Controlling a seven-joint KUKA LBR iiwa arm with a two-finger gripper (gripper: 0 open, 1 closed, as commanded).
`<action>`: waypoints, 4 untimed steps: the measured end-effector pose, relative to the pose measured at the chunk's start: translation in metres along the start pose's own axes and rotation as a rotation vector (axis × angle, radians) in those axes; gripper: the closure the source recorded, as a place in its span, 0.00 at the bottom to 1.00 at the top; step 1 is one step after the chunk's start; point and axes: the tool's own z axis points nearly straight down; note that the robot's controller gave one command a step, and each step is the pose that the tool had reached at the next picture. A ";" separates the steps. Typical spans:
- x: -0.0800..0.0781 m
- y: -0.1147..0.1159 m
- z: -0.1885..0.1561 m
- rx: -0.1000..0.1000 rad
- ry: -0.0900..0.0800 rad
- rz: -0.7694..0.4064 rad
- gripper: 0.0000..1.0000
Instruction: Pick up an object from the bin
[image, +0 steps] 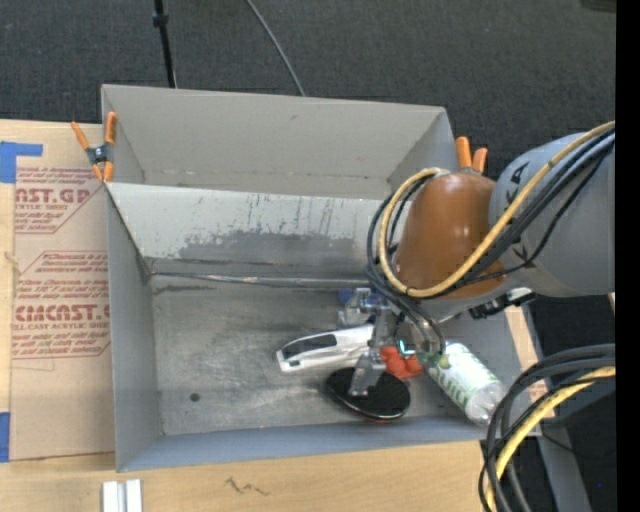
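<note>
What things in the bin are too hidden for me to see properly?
- Blue thing, camera view: mostly behind the gripper; its kind is unclear.
- Red thing: partly covered by the gripper; shape unclear.
- Black round disc: its top is under the gripper.
- White-and-green bottle: one end tucked beneath the arm.

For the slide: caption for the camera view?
End effector over black disc in grey bin, white tool and bottle beside.

Lit softly from above, with a pale sheen on the far wall of the bin (250, 225) and a dull highlight on the orange cover (440, 225). Shadowed faintly beneath the arm (560, 220), at the near right.
</note>
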 end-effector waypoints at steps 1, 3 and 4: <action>-0.002 0.000 -0.003 0.000 -0.007 0.000 0.00; -0.020 0.004 0.053 -0.012 -0.004 -0.365 0.00; -0.018 0.002 0.057 -0.009 0.002 -0.367 1.00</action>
